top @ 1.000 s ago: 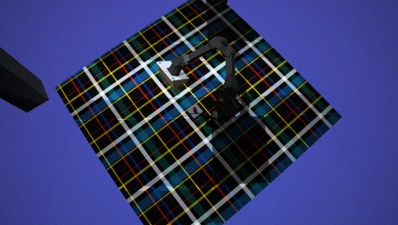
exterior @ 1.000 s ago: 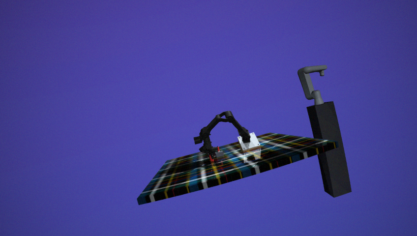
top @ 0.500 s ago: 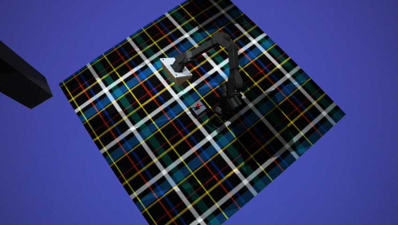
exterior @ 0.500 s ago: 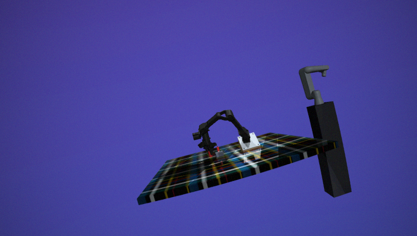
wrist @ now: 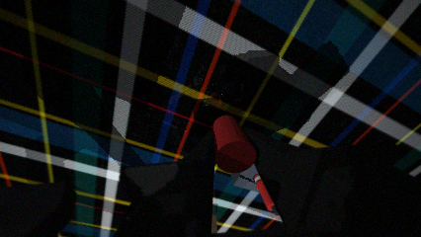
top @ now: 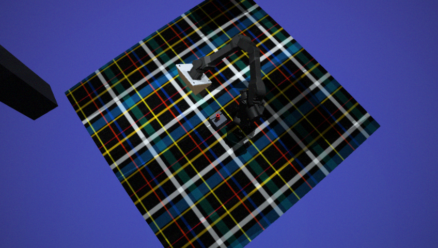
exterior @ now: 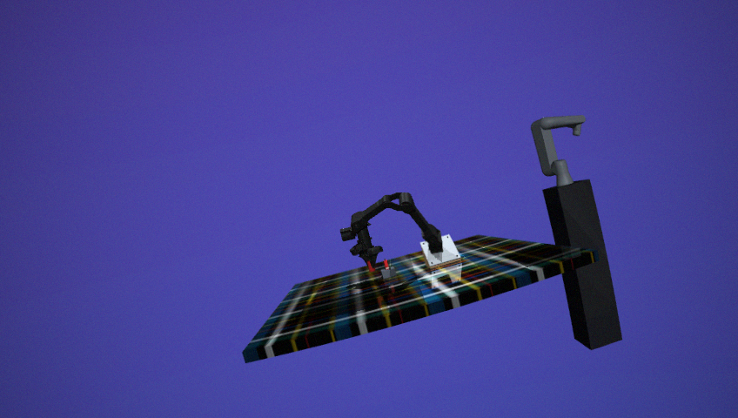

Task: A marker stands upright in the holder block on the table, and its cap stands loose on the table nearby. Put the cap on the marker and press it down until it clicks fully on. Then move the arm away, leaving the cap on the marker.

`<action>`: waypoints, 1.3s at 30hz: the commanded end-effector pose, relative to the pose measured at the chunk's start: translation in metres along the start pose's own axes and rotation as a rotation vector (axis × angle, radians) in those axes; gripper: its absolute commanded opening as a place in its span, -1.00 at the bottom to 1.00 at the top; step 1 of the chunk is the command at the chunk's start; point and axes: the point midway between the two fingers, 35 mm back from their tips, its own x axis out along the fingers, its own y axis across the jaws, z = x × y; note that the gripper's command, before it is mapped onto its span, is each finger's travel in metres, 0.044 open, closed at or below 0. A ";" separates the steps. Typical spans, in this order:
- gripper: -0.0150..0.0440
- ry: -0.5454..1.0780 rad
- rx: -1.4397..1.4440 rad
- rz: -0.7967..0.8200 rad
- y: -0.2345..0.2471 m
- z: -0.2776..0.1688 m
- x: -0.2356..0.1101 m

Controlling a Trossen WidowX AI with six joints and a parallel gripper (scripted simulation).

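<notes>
Wrist view: one cap (wrist: 233,144) gripped, one marker (wrist: 262,191), one holder block (wrist: 243,179).

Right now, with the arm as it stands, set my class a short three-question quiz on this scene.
1. True or false: the red cylindrical cap is already on the red marker.
2. What does the black parallel-jaw gripper hold? A) the cap B) the marker C) nothing
3. Fill in: the marker stands upright in the grey ____.

Key: 1 false; 2 A; 3 holder block.
</notes>
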 end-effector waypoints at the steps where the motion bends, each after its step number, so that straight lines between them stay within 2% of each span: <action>1: -0.49 0.007 0.004 -0.009 -0.012 -0.015 -0.007; 32: -0.49 0.010 0.005 -0.001 -0.059 -0.118 -0.046; 39: -0.49 0.008 0.004 0.002 -0.060 -0.123 -0.046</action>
